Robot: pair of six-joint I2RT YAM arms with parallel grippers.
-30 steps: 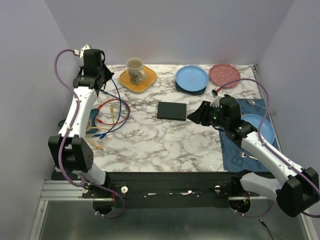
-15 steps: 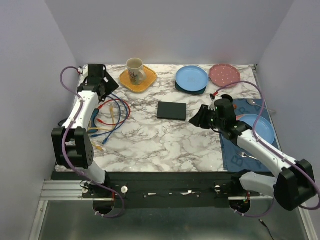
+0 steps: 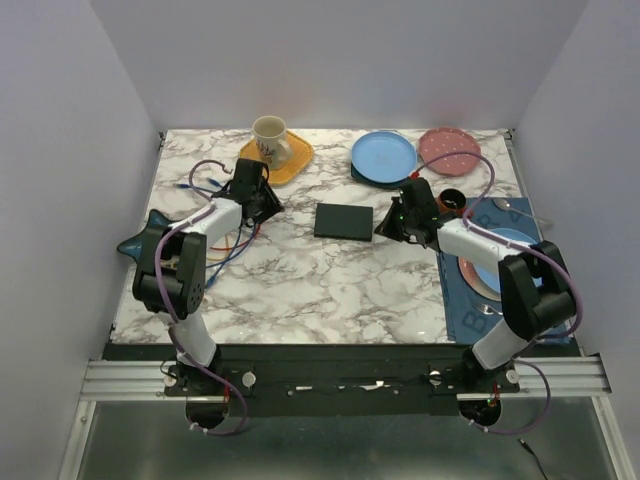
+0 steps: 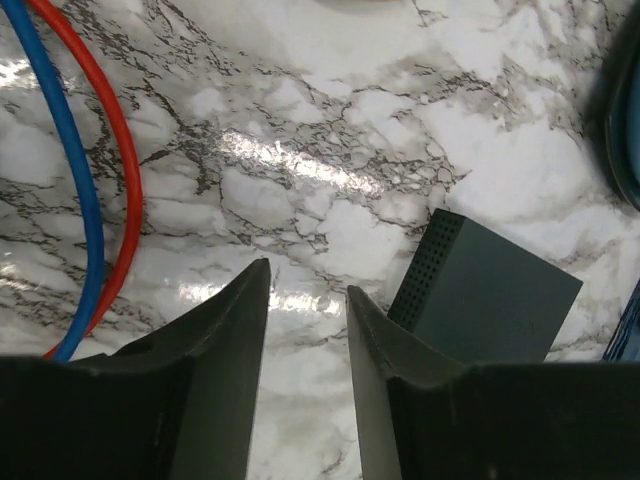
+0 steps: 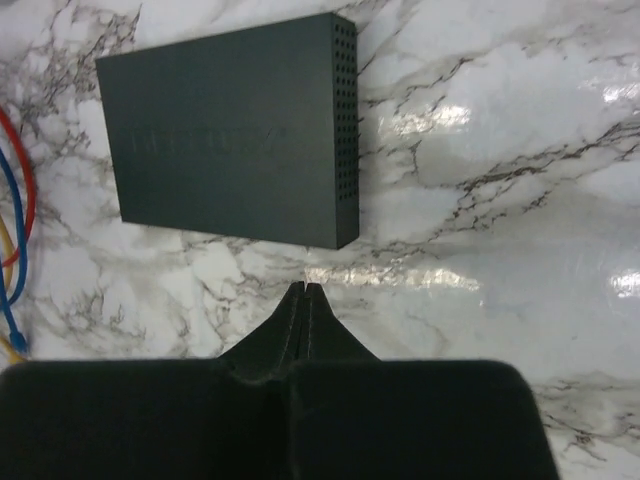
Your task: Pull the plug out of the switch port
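The flat matte-black box [image 3: 343, 220] lies mid-table; it also shows in the left wrist view [image 4: 490, 300] and the right wrist view [image 5: 235, 150]. Only its perforated sides and plain edges show. No socket and no plug in it can be seen. Loose red [image 4: 125, 180] and blue [image 4: 75, 180] cables [image 3: 228, 243] lie left of the box, apart from it. My left gripper [image 3: 268, 205] [image 4: 308, 290] is open and empty, low over the marble left of the box. My right gripper [image 3: 386, 228] [image 5: 306, 290] is shut and empty, just off the box's right end.
A mug [image 3: 268, 138] stands on a yellow plate at the back. A blue plate [image 3: 383, 155] and a pink plate [image 3: 447, 148] lie back right. A dark bowl [image 3: 452, 200] and a blue mat [image 3: 470, 310] with a blue plate are at the right. A teal object [image 3: 135, 243] sits at the left edge.
My left gripper has swung from the back-left corner down and right, toward the box. My right gripper has moved slightly back, staying by the box's right end. The cables have shifted.
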